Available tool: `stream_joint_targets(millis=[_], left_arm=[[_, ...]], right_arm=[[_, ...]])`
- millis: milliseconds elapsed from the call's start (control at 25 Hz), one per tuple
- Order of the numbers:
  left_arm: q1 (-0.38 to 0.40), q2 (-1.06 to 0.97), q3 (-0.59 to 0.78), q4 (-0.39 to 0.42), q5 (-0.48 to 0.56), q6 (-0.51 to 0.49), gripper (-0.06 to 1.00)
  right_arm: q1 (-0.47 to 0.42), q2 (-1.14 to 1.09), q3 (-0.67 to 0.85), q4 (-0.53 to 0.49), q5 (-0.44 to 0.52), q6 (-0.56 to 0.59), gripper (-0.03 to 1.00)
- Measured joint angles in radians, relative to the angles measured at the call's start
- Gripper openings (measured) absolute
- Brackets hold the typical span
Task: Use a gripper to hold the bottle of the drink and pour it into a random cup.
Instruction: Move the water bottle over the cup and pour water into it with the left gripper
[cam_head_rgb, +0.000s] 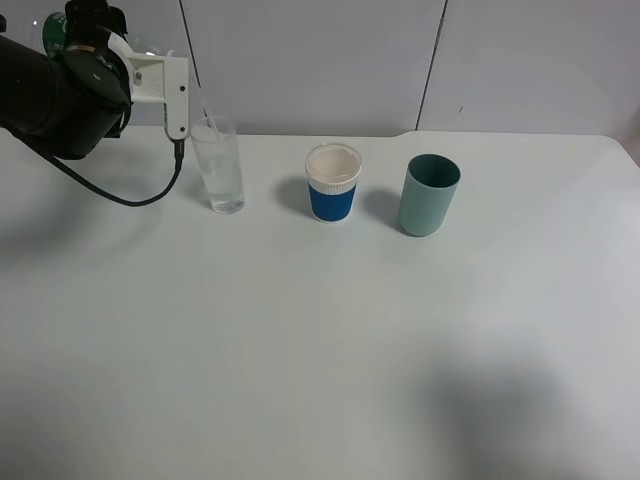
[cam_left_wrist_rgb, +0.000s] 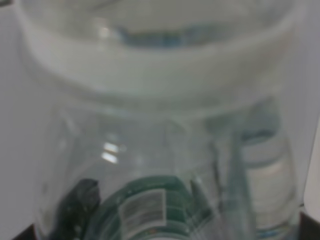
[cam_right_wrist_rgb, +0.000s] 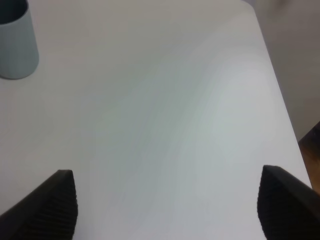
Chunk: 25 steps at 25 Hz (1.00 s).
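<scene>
Now the left gripper (cam_head_rgb: 100, 45) is closed around the drink bottle (cam_left_wrist_rgb: 160, 150). The bottle's long axis seems tipped toward the tall glass tumbler (cam_head_rgb: 219, 165), just beside and below this gripper. The right gripper (cam_right_wrist_rgb: 167, 210) hangs open, well apart.

cup (cam_head_rgb: 219, 170): clr glass, glossy | bottle (cam_left_wrist_rgb: 160, 150): clr plastic, shiny | table (cam_head_rgb: 300, 350): smooth, matt | teal cup (cam_head_rgb: 429, 200): matt
</scene>
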Motion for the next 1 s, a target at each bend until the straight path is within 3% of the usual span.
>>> stream_joint_targets(millis=[1000], left_arm=[[0.0,0.0,0.0,0.001,-0.013,0.062,0.54]], right_arm=[[0.0,0.0,0.0,0.0,0.0,0.0,0.74]])
